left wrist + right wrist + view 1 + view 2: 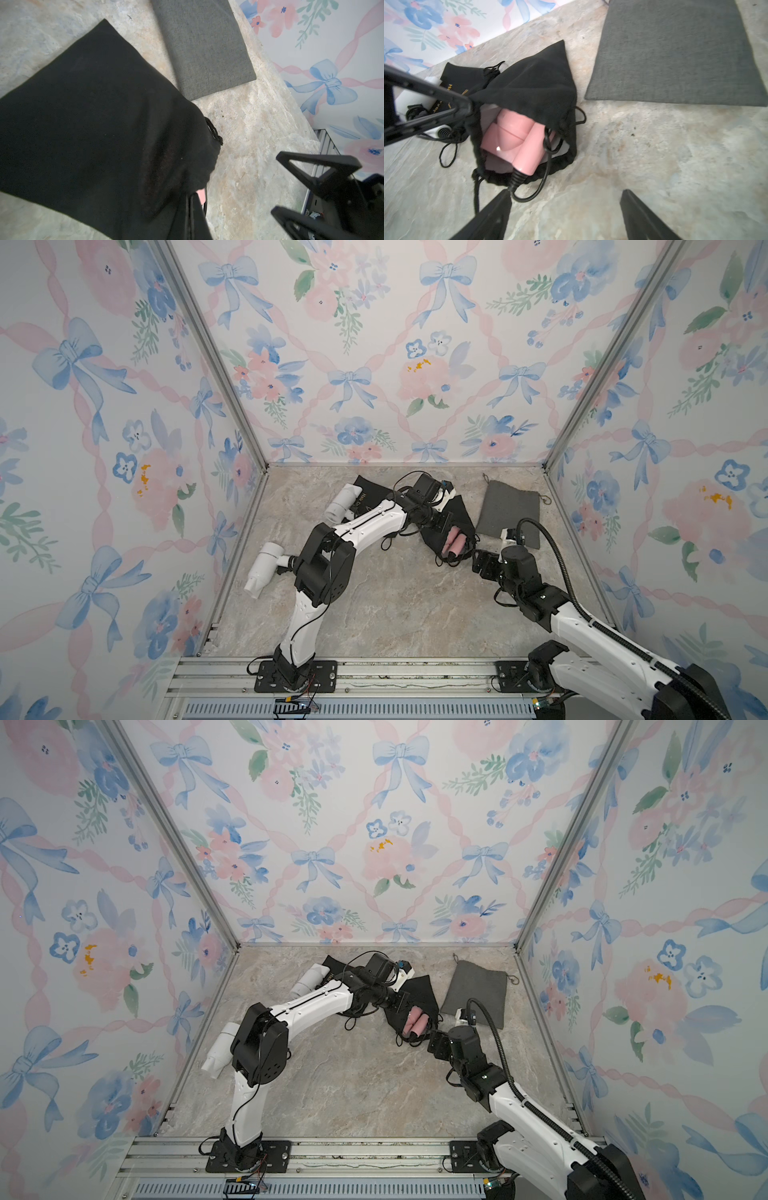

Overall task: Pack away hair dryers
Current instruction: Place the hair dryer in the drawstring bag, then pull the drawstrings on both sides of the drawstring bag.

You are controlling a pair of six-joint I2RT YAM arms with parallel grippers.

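This is a robot test booth, probably in a lab. An aluminium-profile frame [212, 352] holds panels of floral bow wallpaper [374, 344] around a marble-look worktop [395, 605]. The left arm [370, 522] and right arm [582, 626] are bolted through black base plates [324, 674] to a slotted rail [415, 672] at the front.

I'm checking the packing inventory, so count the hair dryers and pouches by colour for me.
Pink hair dryer: 1
White hair dryers: 2
Black pouches: 2
Grey pouch: 1
Total: 6
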